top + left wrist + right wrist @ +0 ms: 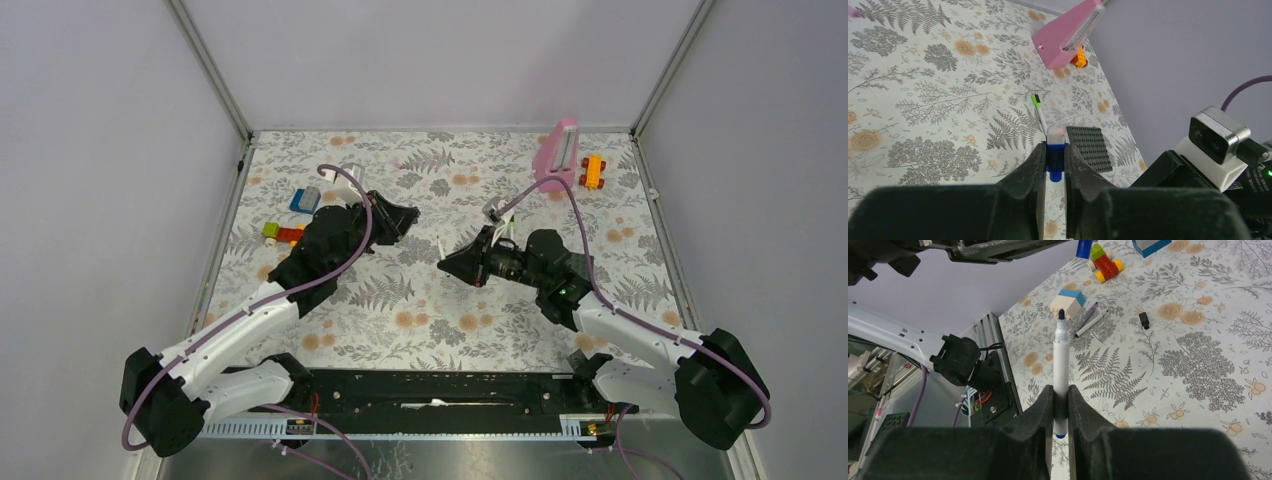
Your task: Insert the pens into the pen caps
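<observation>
Blue plastic cap and thin white pen
Our left gripper pinches the cap, our right gripper pinches the pen

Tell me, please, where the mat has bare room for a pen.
Bare: the near strip along the black rail, and the far middle between the blue brick and pink block. Crowded: around the red toy car and the green-tipped pen.

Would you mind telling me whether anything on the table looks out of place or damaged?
Nothing looks spilled or broken. The stray items include a green-ended pen lying loose on the table and a black cap lying on its side by itself, not touching any pen.
</observation>
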